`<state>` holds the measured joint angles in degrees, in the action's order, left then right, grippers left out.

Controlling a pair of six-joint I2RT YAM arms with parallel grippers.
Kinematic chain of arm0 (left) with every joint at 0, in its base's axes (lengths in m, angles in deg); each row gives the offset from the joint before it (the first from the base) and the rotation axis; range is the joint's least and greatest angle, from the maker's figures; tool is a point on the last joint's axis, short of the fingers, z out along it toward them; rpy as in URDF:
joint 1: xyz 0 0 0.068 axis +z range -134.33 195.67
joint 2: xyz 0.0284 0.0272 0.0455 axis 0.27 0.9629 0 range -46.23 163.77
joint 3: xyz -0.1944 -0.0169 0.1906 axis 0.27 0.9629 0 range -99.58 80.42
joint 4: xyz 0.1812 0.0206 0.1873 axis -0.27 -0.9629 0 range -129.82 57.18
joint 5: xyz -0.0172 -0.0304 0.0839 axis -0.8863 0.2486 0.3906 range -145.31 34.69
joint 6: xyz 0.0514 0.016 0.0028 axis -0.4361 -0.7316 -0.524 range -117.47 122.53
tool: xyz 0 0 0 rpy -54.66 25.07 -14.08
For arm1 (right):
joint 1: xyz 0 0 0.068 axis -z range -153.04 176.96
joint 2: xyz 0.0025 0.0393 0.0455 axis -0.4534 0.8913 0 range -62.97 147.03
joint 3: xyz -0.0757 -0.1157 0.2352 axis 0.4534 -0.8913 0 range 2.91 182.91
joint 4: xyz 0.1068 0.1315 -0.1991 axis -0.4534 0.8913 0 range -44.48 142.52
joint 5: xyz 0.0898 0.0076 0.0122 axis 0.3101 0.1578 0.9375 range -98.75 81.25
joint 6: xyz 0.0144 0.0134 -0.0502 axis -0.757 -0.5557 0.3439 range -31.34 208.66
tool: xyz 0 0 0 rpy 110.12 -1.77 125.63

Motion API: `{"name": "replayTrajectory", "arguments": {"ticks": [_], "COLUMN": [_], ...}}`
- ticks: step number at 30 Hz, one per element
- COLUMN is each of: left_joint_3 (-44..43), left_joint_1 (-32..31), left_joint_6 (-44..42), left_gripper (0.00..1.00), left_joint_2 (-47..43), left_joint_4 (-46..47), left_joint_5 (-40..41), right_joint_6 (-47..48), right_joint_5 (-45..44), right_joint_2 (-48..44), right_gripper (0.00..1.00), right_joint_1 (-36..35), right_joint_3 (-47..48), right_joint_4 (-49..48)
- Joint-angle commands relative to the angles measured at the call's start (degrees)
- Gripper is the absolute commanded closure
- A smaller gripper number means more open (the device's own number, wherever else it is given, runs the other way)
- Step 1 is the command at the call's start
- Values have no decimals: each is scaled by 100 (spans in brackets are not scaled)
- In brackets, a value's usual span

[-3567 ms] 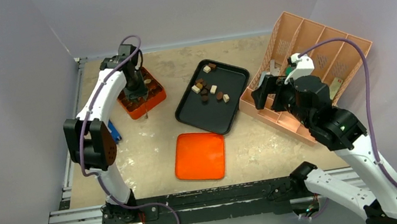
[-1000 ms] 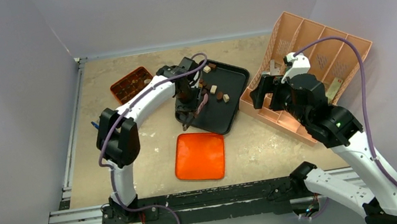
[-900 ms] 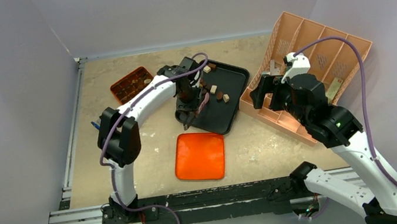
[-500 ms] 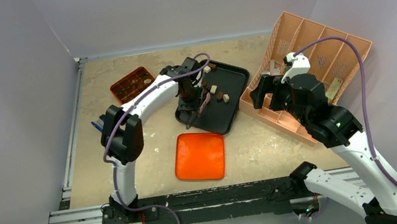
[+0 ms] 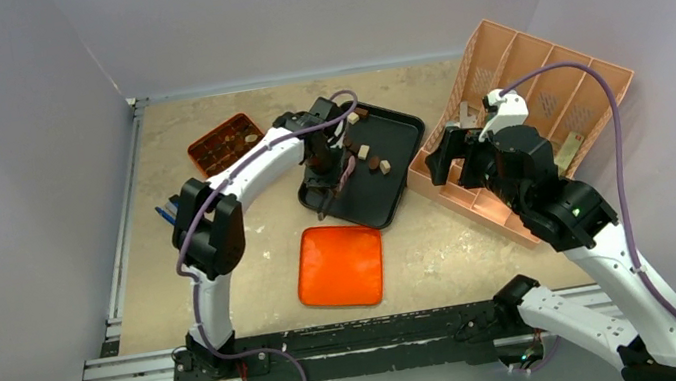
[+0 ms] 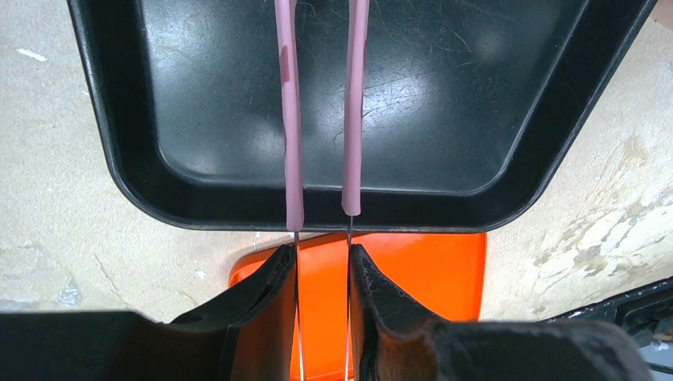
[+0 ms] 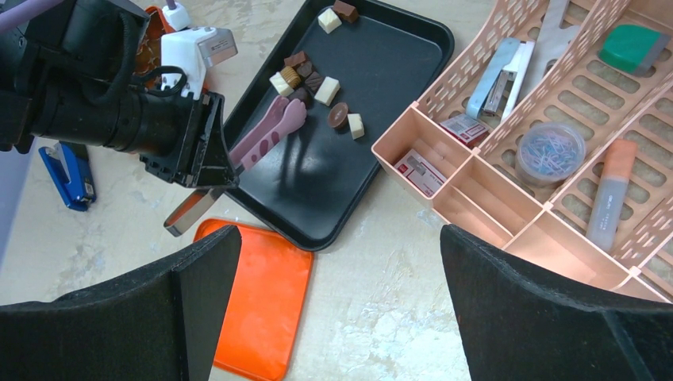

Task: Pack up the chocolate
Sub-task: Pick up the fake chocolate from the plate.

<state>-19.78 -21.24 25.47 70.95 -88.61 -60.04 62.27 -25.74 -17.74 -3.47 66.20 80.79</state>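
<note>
Just ahead of the left gripper, clamped narrow on pink-tipped tweezers, the chocolate clusters at their tips on the black tray. A crowded pinch could scatter neighbouring pieces. The right gripper gapes wide.

Left gripper extended forward, pointing down, clamped on tongs. Right gripper raised, idle: jaws spread wide.

Claw grips pink tongs over black tray
</note>
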Motion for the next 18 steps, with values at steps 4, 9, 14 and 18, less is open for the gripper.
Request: {"name": "replayTrajectory", "arguments": {"ticks": [4, 9, 14, 18], "left_joint_3": [-219, -163, -165, -137], "left_joint_1": [-33, -18, 43, 228], "left_joint_6": [145, 231, 292, 315], "left_gripper": [79, 80, 81, 81], "left_joint_2": [-671, -938, -1117, -1288], "left_joint_4": [89, 36, -111, -257], "left_joint_5": [232, 444, 634, 767], "right_joint_6": [-50, -92, -53, -50], "right_joint_5": [-41, 3, 3, 18], "right_joint_2": [-32, 2, 12, 7], "right_gripper": [3, 3, 3, 3], "right_joint_1": [-23, -28, -24, -24], "right_joint_3": [62, 35, 93, 84], "right_joint_4": [-186, -178, -153, -166]}}
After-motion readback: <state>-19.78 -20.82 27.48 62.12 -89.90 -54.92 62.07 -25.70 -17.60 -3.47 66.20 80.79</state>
